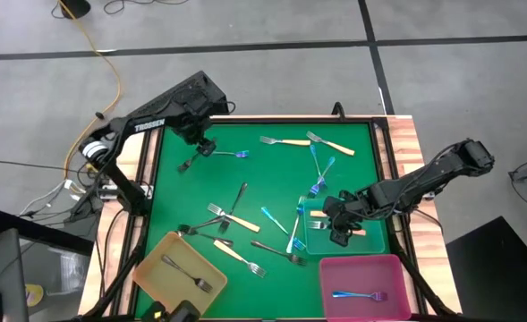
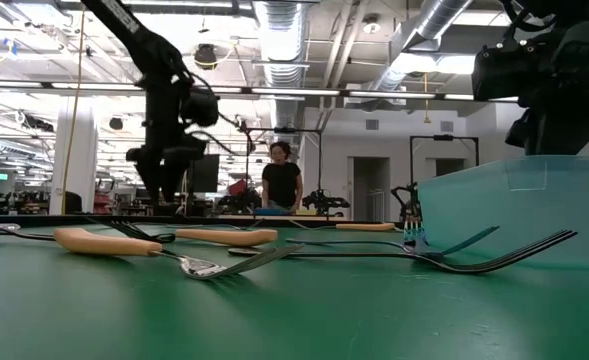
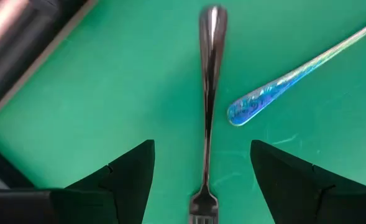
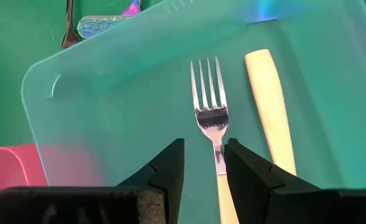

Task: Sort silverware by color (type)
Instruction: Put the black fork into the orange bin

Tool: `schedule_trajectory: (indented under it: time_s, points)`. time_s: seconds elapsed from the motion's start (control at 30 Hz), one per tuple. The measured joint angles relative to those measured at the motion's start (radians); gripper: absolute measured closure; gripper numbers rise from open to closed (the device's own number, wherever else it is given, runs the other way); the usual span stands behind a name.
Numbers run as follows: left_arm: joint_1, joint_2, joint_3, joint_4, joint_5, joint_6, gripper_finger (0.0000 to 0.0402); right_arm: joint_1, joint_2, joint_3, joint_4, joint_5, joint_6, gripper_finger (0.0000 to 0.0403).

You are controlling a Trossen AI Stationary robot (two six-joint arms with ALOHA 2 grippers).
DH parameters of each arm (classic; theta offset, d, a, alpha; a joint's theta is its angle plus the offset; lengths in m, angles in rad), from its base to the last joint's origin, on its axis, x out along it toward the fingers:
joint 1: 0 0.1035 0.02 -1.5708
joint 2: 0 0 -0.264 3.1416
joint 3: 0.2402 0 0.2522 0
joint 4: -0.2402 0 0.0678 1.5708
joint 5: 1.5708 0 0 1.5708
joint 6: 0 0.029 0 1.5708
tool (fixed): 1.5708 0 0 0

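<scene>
Now mid-sort: left gripper (image 3: 201,186) upper left over desk (image 1: 272,183), fingers apart astride grey fork (image 3: 207,124); right gripper (image 4: 204,165) part open over cream fork (image 4: 210,118) inside teal tray (image 4: 108,93); next, probably close left

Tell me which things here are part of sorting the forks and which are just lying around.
Part of the job: dark-grey fork between the open left gripper; cream-handled fork between the right gripper's fingers, in the teal tray; iridescent fork.

Lying about: yellow cable on the floor.
</scene>
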Motion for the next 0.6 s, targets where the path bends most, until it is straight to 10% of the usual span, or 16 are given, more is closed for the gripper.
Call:
schedule_trajectory:
  time_s: [0.6]
  points:
    - [0.000,0.058,-0.141,0.086,0.033,0.017,0.0154,0.000,0.000,0.000,0.015,0.031,0.006,0.0266]
